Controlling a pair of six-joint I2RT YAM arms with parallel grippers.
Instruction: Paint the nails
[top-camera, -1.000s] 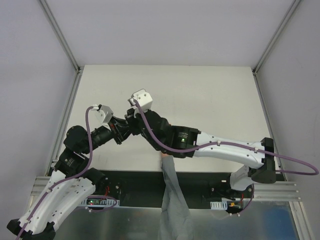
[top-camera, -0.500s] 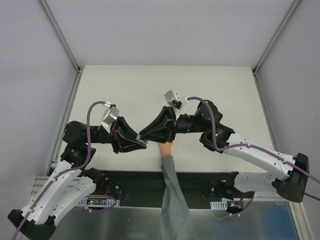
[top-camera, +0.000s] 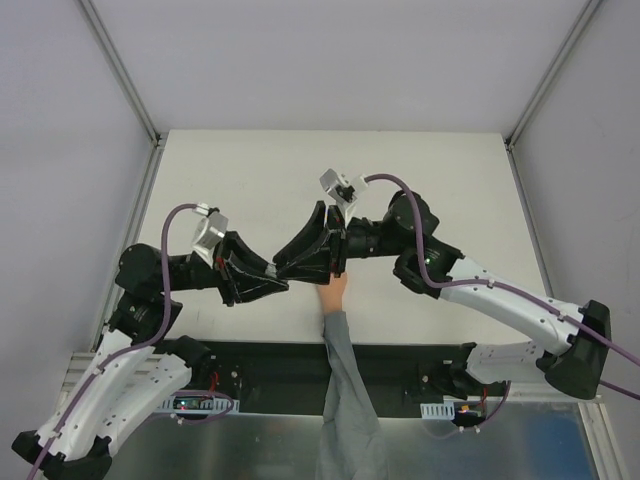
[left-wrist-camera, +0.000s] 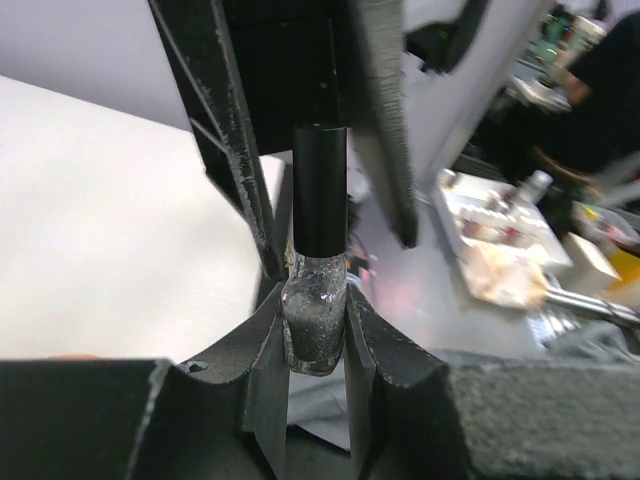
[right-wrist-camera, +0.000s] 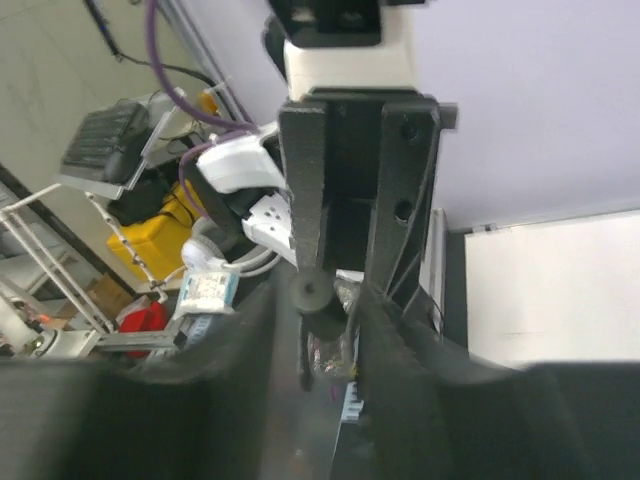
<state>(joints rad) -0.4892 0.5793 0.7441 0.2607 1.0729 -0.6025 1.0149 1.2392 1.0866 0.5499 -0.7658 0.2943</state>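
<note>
1. A small peach mannequin hand (top-camera: 335, 297) in a grey sleeve (top-camera: 346, 400) is lying at the centre of the table's (top-camera: 450, 180) near edge; its nails are too small to make out.
2. Its long axis is running away from the arm bases, fingers pointing toward the far wall.
3. Near the hand's left side, the left gripper (left-wrist-camera: 316, 338) is clenching a glittery bottle (left-wrist-camera: 314, 325). The right gripper (right-wrist-camera: 318, 320) is flanking its black cap (left-wrist-camera: 320, 190), and it is opening, not gripping.
4. Pale tabletop is stretching wide beyond the hand, out to the side rails (top-camera: 148, 180).
</note>
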